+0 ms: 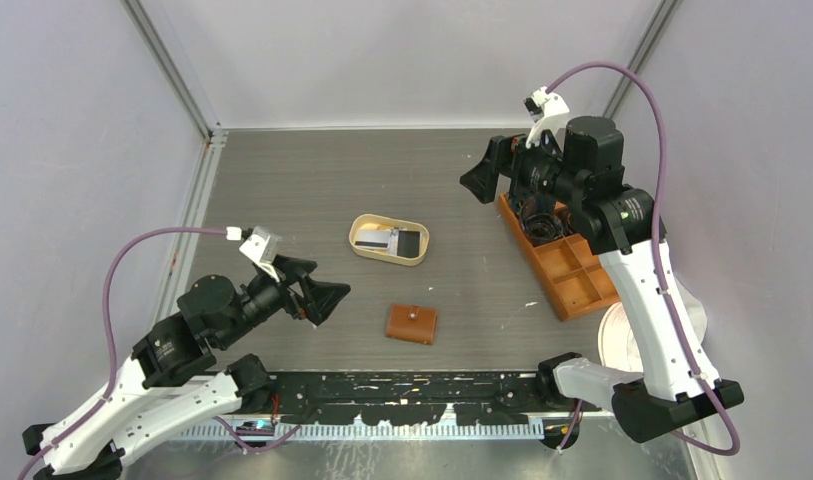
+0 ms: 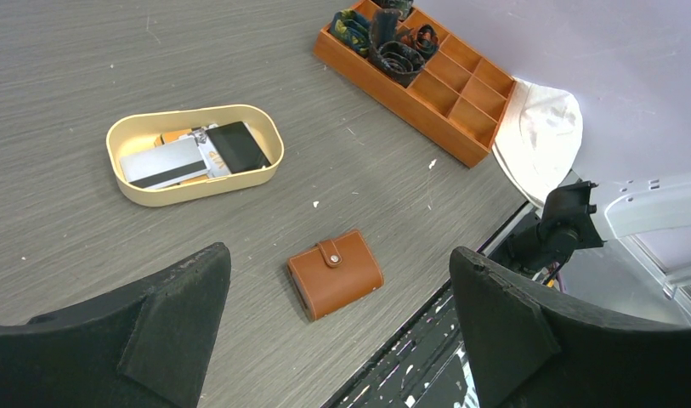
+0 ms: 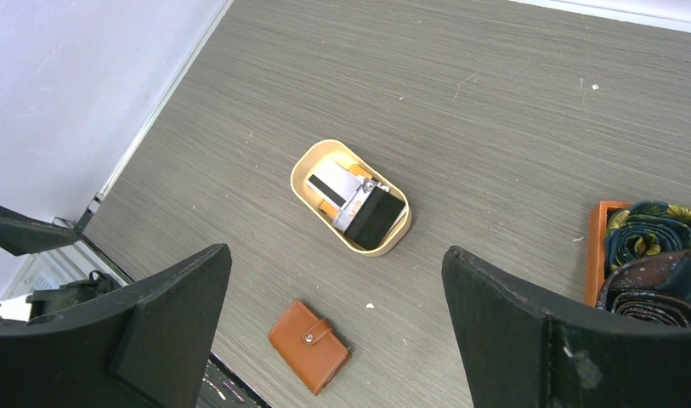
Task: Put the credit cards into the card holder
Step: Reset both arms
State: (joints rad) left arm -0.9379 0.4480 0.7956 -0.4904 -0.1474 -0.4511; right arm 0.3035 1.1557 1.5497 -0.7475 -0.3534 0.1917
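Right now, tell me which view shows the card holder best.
Left wrist: the card holder appears largest, closed, snap button plain. The right wrist shows it smaller, near the bottom edge; the top external shows it smallest.

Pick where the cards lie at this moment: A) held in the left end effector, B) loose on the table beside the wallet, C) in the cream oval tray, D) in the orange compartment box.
C: the cards lie piled inside the cream oval tray, while the brown wallet sits snapped shut, apart from the tray.
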